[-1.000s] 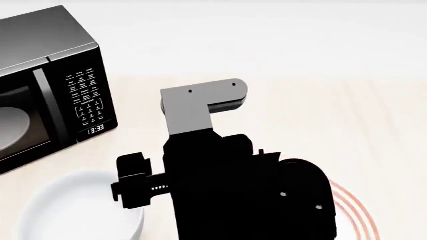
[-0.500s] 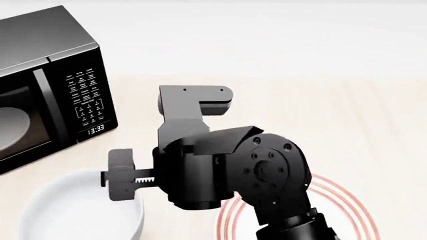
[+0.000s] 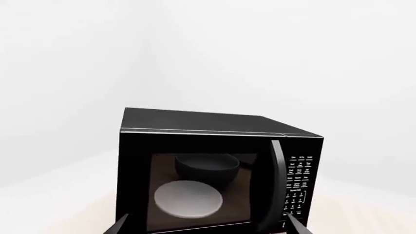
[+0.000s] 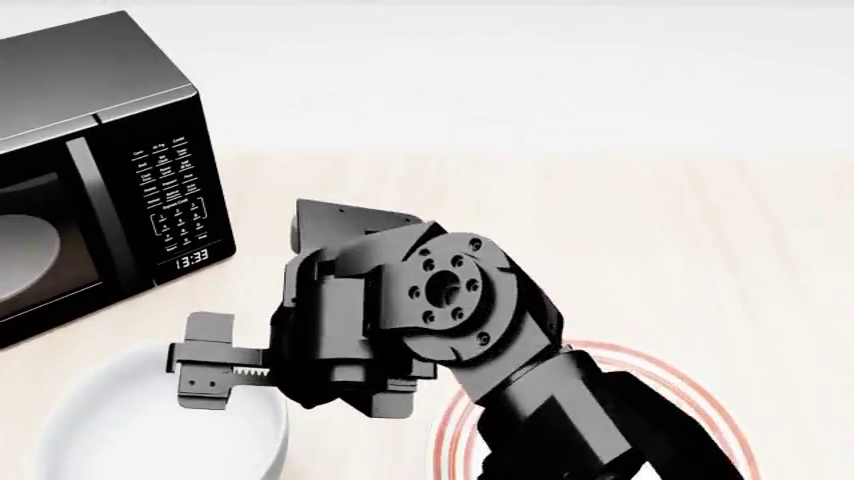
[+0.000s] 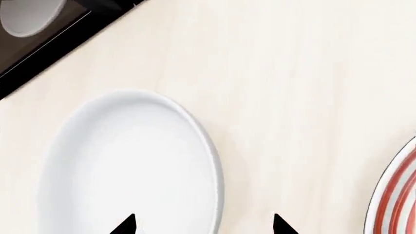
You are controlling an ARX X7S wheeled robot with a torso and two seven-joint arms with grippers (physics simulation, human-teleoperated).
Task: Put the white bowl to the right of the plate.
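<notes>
The white bowl point(image 4: 147, 430) sits on the pale wooden table at the lower left of the head view. The plate point(image 4: 701, 405) with red rings lies to its right, mostly hidden by my right arm. My right gripper point(image 4: 207, 380) is open above the bowl's right rim. In the right wrist view the bowl point(image 5: 130, 161) fills the lower left. The gripper point(image 5: 202, 225) has one fingertip over the bowl's inside and one over the table, with the rim between them. The plate's edge point(image 5: 396, 195) shows there too. My left gripper point(image 3: 206, 229) is open and empty, facing the microwave.
A black microwave point(image 4: 94, 170) stands at the back left, close behind the bowl. It also fills the left wrist view point(image 3: 286, 146), with a pale dish point(image 3: 188, 199) behind its glass door. Bare table point(image 4: 667, 230) stretches to the right and back.
My right arm has turned and swung left and down. Its gripper has shifted left over the bowl's right rim. The bowl and plate have not moved.
</notes>
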